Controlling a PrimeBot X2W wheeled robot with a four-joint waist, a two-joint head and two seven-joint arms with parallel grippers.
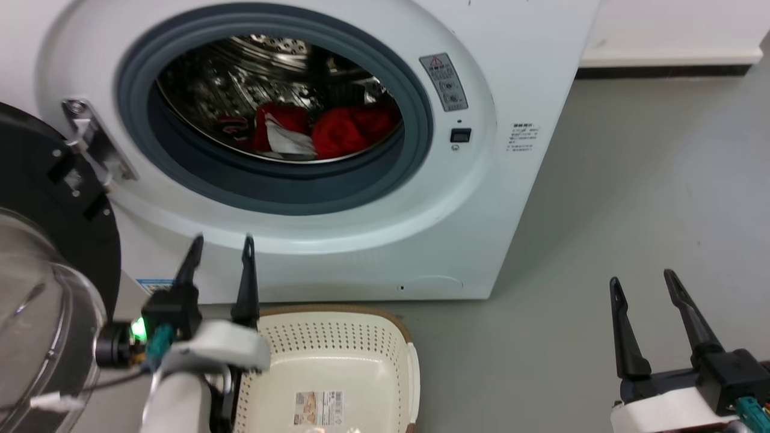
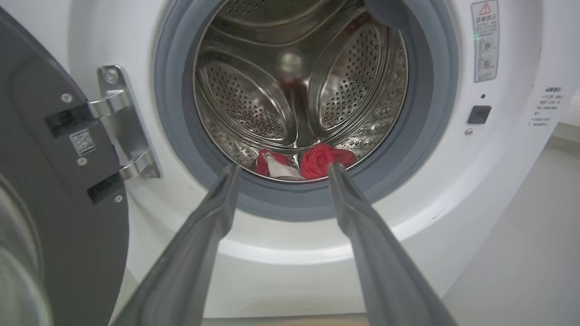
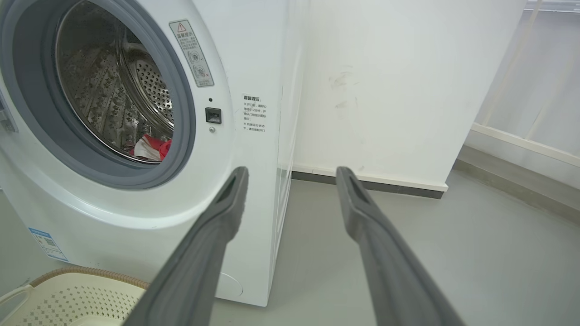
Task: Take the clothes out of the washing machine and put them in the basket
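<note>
Left jaws (spread, as are right jaws) face the washer (image 1: 457, 204), seemingly the reaching step. Next: drive toward 12 o'clock, pinch the clothes (image 1: 340, 129), return to the basket (image 1: 385, 361) at 6 o'clock.

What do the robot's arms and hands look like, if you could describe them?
The left hand and right hand each have two long, tapering dark fingers on a black block, mounted on a white forearm shell. A teal plug sits by each wrist; the left wrist also shows a green light.

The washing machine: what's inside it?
Red clothes lie at the bottom of the steel drum, one showing a white patch. Anything beneath them is covered.
</note>
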